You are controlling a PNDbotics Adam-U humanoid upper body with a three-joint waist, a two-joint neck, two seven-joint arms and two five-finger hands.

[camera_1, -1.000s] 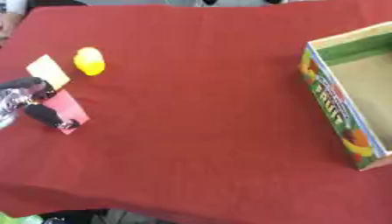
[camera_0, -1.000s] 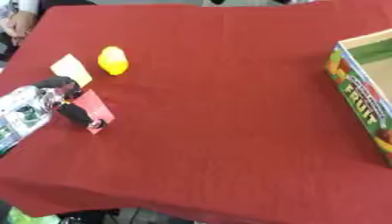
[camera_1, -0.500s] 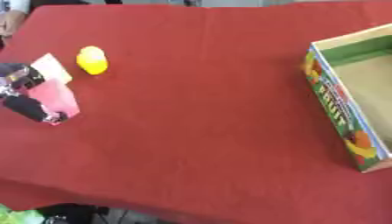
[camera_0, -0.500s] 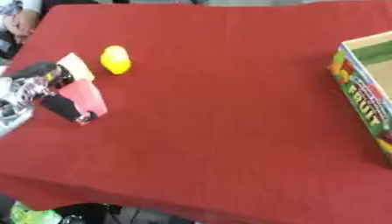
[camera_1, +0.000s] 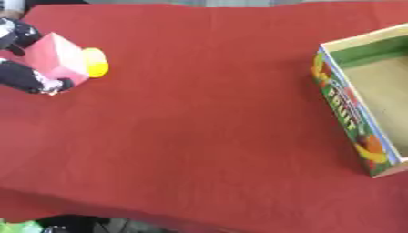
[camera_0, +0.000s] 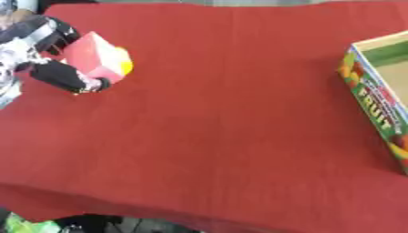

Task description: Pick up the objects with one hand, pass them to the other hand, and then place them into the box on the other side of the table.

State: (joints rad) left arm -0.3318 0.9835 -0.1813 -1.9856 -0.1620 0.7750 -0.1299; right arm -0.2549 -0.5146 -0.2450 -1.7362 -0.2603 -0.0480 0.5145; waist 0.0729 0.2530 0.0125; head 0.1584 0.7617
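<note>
My left robot hand (camera_0: 49, 59) is grasping the pink pack (camera_0: 92, 59) above the counter (camera_0: 223, 113), hiding part of the yellow ball (camera_1: 96, 63); box (camera_1: 363, 113) far right.

Even, bright overhead light; shadows faint. Both views soft throughout. Left hand (camera_0: 48, 54) smeared by motion blur.
</note>
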